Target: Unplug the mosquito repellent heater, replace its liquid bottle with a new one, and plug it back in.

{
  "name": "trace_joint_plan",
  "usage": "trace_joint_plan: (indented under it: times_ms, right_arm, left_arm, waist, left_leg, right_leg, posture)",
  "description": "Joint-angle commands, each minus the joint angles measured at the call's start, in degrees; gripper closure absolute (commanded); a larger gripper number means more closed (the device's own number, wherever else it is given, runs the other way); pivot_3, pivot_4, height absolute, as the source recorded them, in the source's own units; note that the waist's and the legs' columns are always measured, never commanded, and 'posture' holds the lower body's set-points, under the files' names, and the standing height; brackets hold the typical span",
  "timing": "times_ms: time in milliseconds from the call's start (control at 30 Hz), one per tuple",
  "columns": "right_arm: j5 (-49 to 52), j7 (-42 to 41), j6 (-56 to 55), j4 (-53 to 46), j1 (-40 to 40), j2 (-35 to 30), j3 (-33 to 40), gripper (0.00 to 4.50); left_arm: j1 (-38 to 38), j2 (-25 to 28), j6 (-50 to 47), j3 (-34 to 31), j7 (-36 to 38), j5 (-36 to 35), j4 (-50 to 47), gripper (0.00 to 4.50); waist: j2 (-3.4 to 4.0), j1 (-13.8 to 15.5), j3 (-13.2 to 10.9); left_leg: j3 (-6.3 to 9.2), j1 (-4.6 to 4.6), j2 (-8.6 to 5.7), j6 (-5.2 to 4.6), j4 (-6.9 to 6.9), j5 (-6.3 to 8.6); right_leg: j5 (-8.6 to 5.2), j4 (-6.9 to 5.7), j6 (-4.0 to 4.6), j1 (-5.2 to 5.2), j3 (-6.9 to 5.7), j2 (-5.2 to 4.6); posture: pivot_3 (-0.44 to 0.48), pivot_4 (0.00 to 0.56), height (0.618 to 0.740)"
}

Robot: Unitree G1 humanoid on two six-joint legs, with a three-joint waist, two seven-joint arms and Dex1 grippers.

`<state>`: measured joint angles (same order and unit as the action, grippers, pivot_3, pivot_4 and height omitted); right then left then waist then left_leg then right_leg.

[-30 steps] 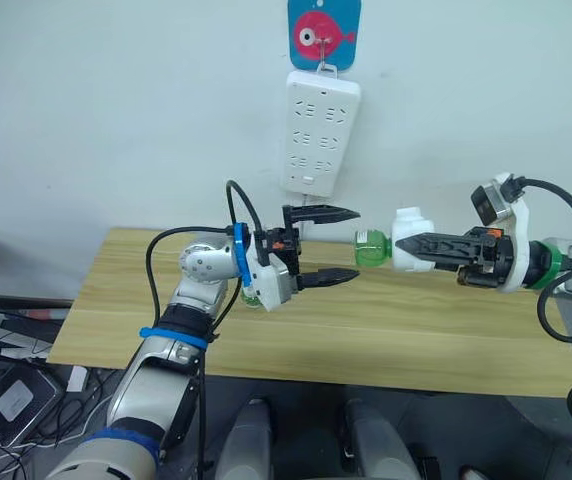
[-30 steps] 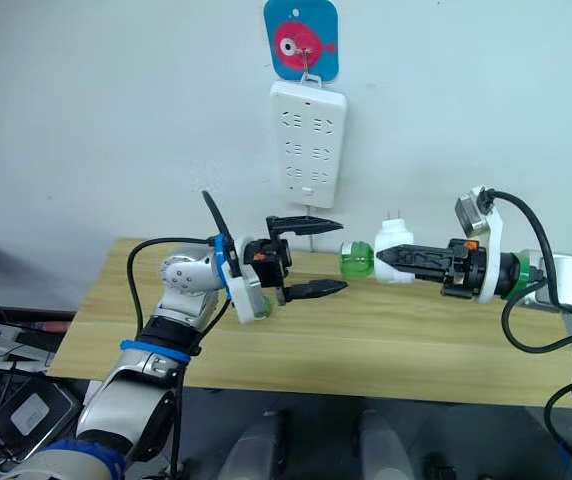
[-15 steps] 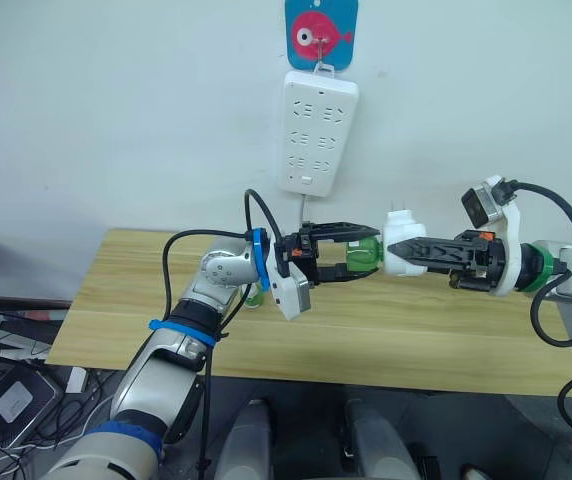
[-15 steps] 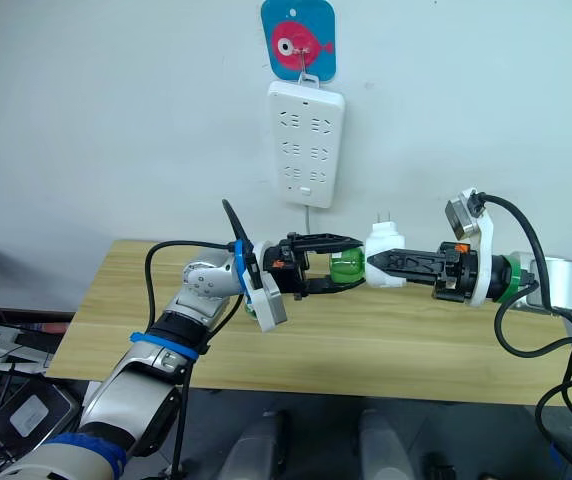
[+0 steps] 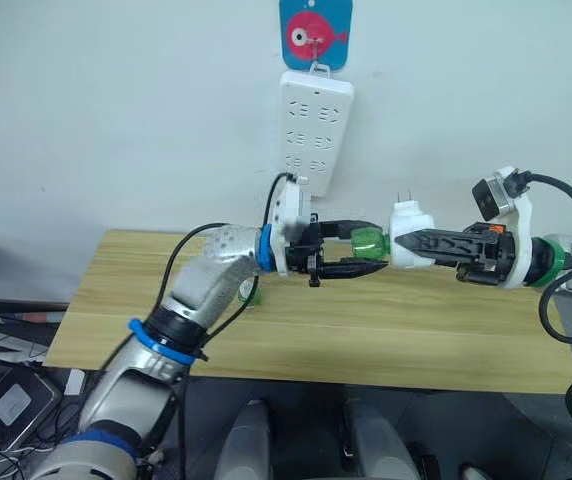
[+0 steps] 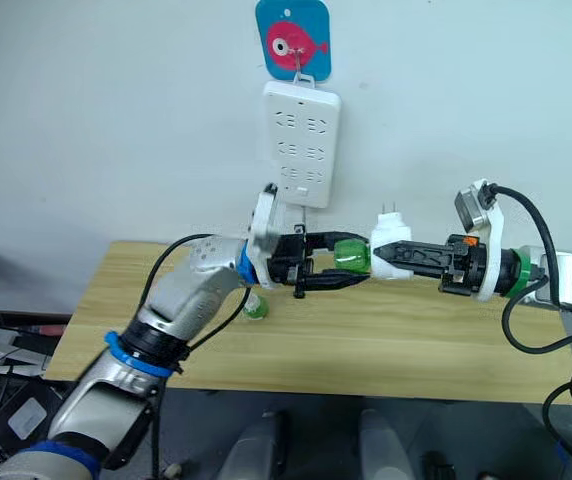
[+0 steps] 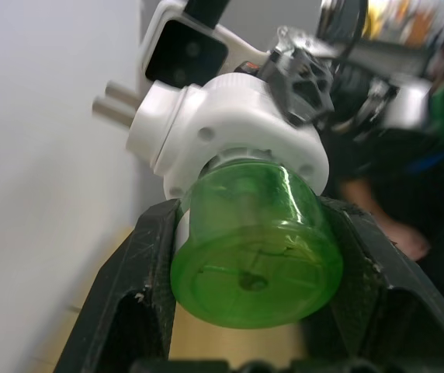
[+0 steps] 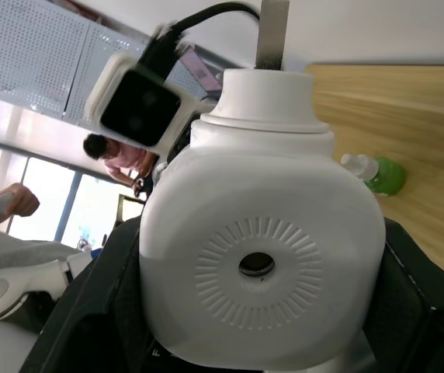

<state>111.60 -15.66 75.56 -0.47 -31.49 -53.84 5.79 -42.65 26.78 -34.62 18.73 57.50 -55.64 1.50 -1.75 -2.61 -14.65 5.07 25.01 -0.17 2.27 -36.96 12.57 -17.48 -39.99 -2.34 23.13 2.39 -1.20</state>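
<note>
Bright even light, wrist-view backgrounds blurred

White heater [image 5: 409, 240] (green bottle [image 5: 369, 243])

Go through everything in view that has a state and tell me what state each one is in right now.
Mosquito repellent heater: unplugged, held in the air.
Green bottle: on the heater, gripped.
Left gripper: shut on the green bottle.
Right gripper: shut on the heater.
Power strip: hanging on the wall, sockets empty.
Spare bottle: standing on the table.
</note>
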Motion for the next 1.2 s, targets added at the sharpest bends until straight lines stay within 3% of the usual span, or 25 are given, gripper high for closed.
trace_joint_plan:
  times_ms: [33,233,467,700,900,967,1067,1200]
  right_arm:
    - [1.4,-1.6,0.6,-2.8,-0.6,-1.3,0.2,1.38]
    - [1.4,-0.8,-0.4,-2.4,-0.2,-1.2,-0.3,1.38]
    - [1.4,-0.5,-0.9,-1.8,-0.2,-0.5,0.5,1.38]
    - [1.4,0.1,-1.1,-0.8,0.2,-0.3,1.8,1.38]
    - [1.4,2.7,-1.5,2.7,-0.6,0.9,3.9,1.38]
    - [1.4,3.6,-1.3,4.9,-1.1,1.2,4.9,1.38]
    - [1.4,4.5,-0.5,7.2,-1.5,1.3,5.9,1.38]
    - [1.4,4.5,0.8,8.5,-2.4,1.4,6.0,1.38]
  left_arm:
    - [-3.1,0.3,-22.4,-7.2,-3.8,-16.1,3.1,2.23]
    - [-4.0,-2.0,-33.1,-11.4,-4.2,-16.6,9.3,2.23]
    - [-4.1,-4.7,-36.6,-15.9,-5.1,-15.4,8.4,0.02]
    - [-5.4,-4.4,-30.5,-19.9,-6.8,-6.8,13.3,0.02]
    - [-0.4,2.8,-7.2,-14.4,6.8,9.9,-2.4,0.02]
    - [3.3,3.0,12.8,-12.2,8.7,21.9,-4.7,0.02]
    - [6.1,1.4,38.1,-12.0,9.0,34.0,-1.5,0.02]
    - [6.1,-0.9,74.6,-11.7,4.0,49.3,10.7,0.02]
  waist:
    - [0.0,-0.2,0.0]
    - [0.0,-0.3,0.0]
    - [-0.01,-0.2,0.0]
    - [-0.01,-0.1,0.0]
    - [0.0,-0.1,0.0]
    - [0.01,0.3,0.0]
    - [0.01,1.0,0.0]
    - [0.0,1.5,0.0]
  left_leg:
    - [0.0,0.0,-0.01,0.0,0.0,0.0]
    - [-0.29,0.0,-0.04,0.0,0.0,0.0]
    - [-0.4,-0.01,-0.02,0.01,0.0,0.0]
    - [-0.44,-0.01,-0.04,0.01,0.0,0.0]
    - [-0.49,0.0,-0.02,0.01,0.07,0.0]
    - [-0.51,0.0,-0.04,0.01,0.08,0.0]
    - [-0.59,-0.01,-0.07,0.02,0.04,0.0]
    - [-0.6,0.0,-0.09,0.01,0.03,0.0]
  right_leg:
    - [0.0,0.0,0.0,0.0,0.0,0.01]
    - [0.0,0.01,-0.01,0.01,0.03,0.01]
    - [0.0,0.01,0.0,0.01,0.06,-0.01]
    - [0.0,0.02,0.0,0.01,0.09,-0.05]
    - [0.0,0.06,0.0,0.04,0.13,-0.06]
    - [0.0,0.11,0.0,0.03,0.15,-0.1]
    - [0.01,0.12,0.02,0.01,0.21,-0.13]
    - [0.01,0.12,0.02,0.0,0.21,-0.15]
  posture:
    - [0.012,0.25,0.74]
    - [0.004,0.254,0.74]
    - [-0.005,0.256,0.74]
    - [-0.011,0.258,0.74]
    - [-0.002,0.261,0.74]
    - [0.009,0.261,0.74]
    - [0.025,0.261,0.74]
    - [0.025,0.261,0.74]
